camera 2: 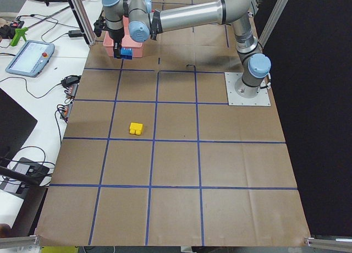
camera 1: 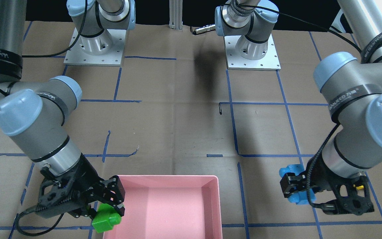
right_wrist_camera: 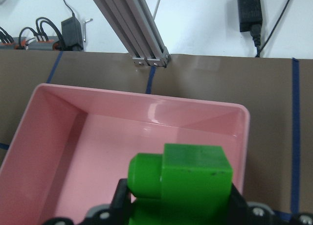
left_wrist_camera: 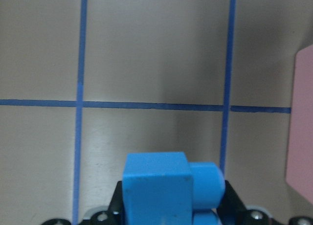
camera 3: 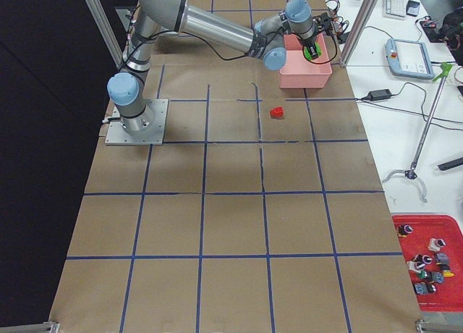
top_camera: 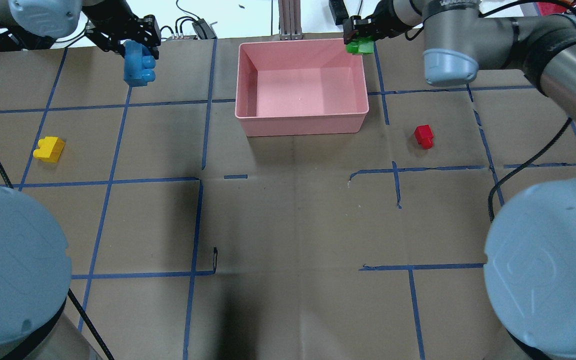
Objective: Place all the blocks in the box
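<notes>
Yellow brick point(top_camera: 49, 149): a two-stud piece lying loose on the paper at the left middle of the overhead view, inside a taped square, well apart from both grippers and from the box

Left gripper point(top_camera: 140, 47): up in the upper left of the overhead view, clamped on the light-blue brick with a black finger on either side of it

Light-blue brick point(top_camera: 139, 66): the longer three-stud piece, gripped around its middle, the rest sticking out past the fingers and well to the left of the box; in the left wrist view it fills the bottom middle, studs pointing to the picture's right, with taped paper beyond it and a sliver of pink at the right edge

Box point(top_camera: 302, 120): the shallow pink tray with sloped walls, sitting flat on the paper at the top middle of the overhead view

Right gripper point(top_camera: 360, 36): at the box's upper right corner in the overhead view, clenched on the green brick

Green brick point(top_camera: 359, 47): a two-stud piece held right at that corner, overlapping the rim; in the right wrist view it sits at the bottom middle, stud pointing to the picture's left, with the pink floor and far wall spread out beyond it

Red brick point(top_camera: 424, 136): the small one-stud piece, resting on the paper right of the box, near its lower right corner but not touching, no gripper close to it

Table cover point(top_camera: 288, 215): brown paper marked into squares with blue tape
</notes>
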Controlling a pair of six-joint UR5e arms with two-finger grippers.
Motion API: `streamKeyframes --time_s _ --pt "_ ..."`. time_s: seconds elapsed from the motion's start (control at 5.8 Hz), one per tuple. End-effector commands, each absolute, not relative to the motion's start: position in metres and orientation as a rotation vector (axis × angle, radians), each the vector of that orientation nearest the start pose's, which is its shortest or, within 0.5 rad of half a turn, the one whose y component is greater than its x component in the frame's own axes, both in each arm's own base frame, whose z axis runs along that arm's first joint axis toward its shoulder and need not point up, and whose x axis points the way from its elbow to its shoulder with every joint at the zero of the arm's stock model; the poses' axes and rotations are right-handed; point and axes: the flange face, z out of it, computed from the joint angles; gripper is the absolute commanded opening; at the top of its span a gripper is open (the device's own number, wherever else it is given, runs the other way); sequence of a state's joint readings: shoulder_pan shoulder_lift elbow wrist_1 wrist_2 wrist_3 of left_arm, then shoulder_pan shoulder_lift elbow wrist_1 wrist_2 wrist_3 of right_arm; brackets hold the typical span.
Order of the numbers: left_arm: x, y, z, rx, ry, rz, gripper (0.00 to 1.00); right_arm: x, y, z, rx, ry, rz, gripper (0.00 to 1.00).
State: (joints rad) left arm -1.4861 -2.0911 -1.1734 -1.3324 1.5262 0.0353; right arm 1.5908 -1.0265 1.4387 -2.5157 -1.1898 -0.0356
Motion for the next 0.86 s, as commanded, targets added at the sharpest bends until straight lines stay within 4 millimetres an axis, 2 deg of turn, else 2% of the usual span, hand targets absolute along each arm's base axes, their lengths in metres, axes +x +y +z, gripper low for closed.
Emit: streamKeyframes --time_s 0.0,0.17,0.34,0.52,0.69 --pt "-0.110 -0.722 0.374 -0.087 3.184 -0.136 0.19 0.212 -0.709 0.326 -0.183 2.651 -0.716 0.99" --pt "-0.113 -0.726 0.367 -0.095 3.188 -0.125 0.19 0.211 -0.710 0.326 -0.185 2.652 -0.718 1.00" --pt "-0.130 -0.728 0.359 -0.172 3.193 -0.124 0.19 0.211 -0.710 0.325 -0.184 2.654 -0.716 1.00" --pt "-0.180 -0.727 0.349 -0.197 3.204 -0.135 0.19 0.202 -0.709 0.328 -0.169 2.662 -0.709 1.00" --pt "-0.234 -0.733 0.328 -0.300 3.207 -0.145 0.19 0.165 -0.712 0.340 -0.161 2.688 -0.751 1.00"
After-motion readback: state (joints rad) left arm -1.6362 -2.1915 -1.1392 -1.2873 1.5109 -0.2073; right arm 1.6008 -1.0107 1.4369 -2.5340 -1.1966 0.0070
